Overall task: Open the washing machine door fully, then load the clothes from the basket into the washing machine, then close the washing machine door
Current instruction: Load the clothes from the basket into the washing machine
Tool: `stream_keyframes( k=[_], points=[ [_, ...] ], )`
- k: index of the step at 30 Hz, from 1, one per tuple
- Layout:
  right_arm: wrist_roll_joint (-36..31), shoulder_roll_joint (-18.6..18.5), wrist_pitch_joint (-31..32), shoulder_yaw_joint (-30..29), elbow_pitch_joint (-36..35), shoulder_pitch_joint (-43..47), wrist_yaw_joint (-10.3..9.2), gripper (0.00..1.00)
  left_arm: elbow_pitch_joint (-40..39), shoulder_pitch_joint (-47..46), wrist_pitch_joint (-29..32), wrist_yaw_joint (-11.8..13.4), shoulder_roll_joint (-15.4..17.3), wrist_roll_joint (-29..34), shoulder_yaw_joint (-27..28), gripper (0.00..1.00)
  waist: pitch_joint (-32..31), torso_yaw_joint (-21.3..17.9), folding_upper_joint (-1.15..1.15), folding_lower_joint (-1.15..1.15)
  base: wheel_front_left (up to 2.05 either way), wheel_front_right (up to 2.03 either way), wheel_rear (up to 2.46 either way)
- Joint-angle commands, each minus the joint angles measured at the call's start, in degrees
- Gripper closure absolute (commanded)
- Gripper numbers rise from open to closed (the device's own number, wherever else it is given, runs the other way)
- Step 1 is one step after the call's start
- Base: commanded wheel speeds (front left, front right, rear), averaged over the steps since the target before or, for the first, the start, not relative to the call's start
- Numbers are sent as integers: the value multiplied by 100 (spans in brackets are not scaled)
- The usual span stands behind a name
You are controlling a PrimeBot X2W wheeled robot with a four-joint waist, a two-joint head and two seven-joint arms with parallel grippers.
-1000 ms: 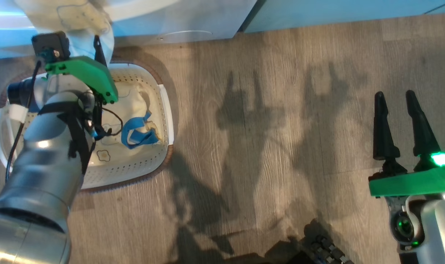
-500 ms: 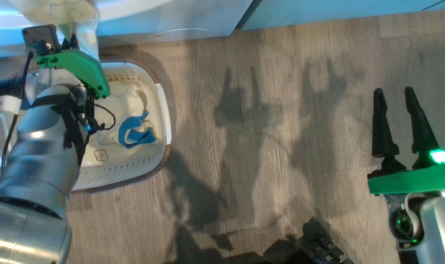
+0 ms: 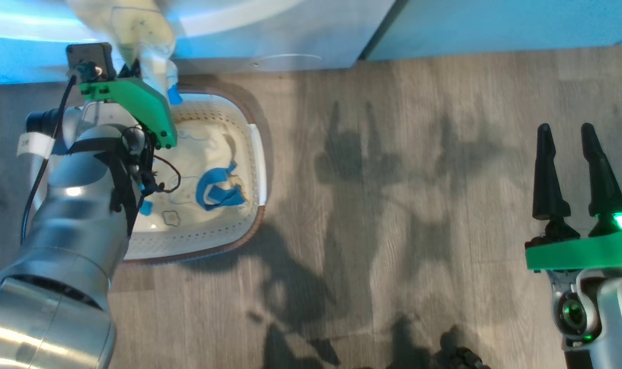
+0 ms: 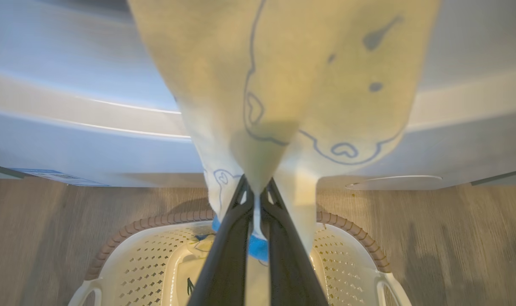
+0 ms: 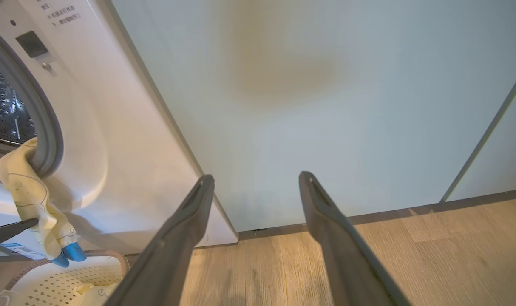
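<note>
Cream-yellow garment (image 3: pixel 137 25) hangs at 11 o'clock in head view, left pincer (image 3: pixel 134 67) beside it; more clothes (image 3: pixel 203 148) lie in basket (image 3: pixel 257 154). Left wrist view: pincer clenched on garment's lower fold. Right wrist view: right pincer (image 5: pixel 256 180) released; garment trails from washing machine (image 5: pixel 113 140) mouth at 9 o'clock. Opening looks done; loading partway; closing left.
</note>
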Motion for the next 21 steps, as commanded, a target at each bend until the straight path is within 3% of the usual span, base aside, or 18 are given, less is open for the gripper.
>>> stream_keyframes(
  k=[1,11,21],
  points=[
    [-50,-46,-54,54,-167,175,-16,0,-111,-102,26,-57,195,6,42,100,-133,133,0,0,0,0,0],
    [-2,-46,-54,-32,-190,396,-16,0,-540,-304,744,-251,406,-77,-149,100,-405,372,0,0,0,0,0],
    [143,-46,-54,5,-210,517,-16,0,-2218,-492,2306,-268,1154,-500,-213,100,-532,351,0,0,0,0,0]
  ],
)
